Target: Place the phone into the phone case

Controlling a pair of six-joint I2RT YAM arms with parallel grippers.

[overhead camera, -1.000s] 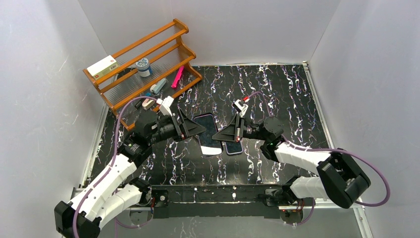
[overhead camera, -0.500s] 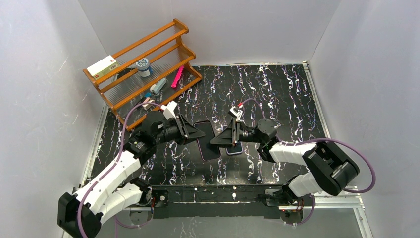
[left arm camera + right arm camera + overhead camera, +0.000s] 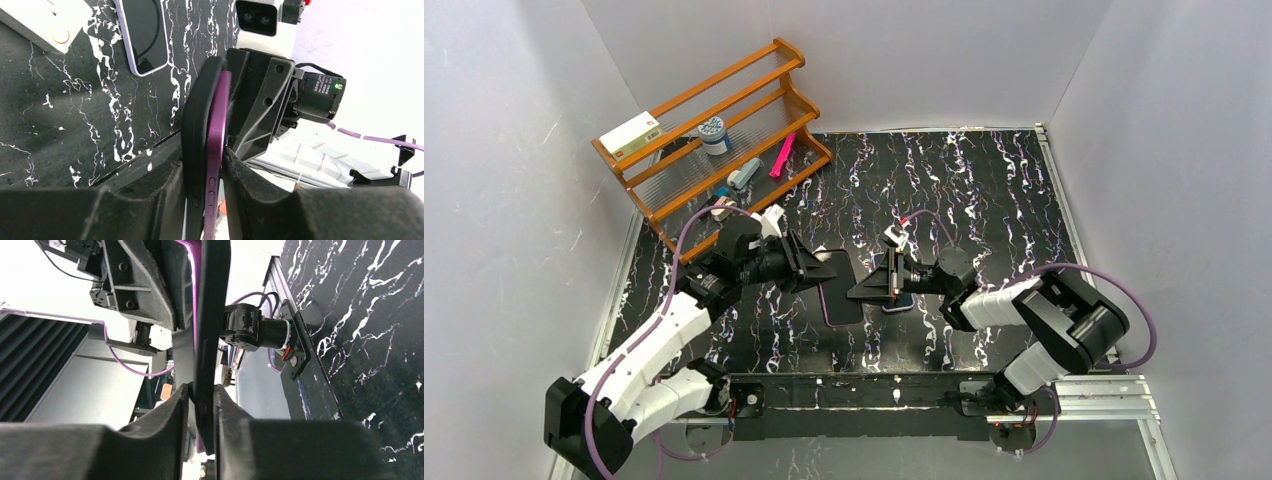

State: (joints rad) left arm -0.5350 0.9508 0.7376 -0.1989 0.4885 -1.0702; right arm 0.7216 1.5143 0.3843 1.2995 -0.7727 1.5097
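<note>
My left gripper (image 3: 212, 172) squeezes the slim purple phone (image 3: 218, 125) into the matte black phone case (image 3: 196, 115). My right gripper (image 3: 202, 399) pinches the case's opposite edge to brace it, over the black marbled worktop (image 3: 984, 190) towards the middle of its near edge.

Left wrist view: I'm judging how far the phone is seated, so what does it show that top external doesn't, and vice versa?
Only left wrist: the purple phone, its buttoned side edge against the rim of the black phone case. Only top external: the orange wooden rack at the mat's far left corner. Both: that held pair and a second dark-screened phone flat on the black marbled mat.
</note>
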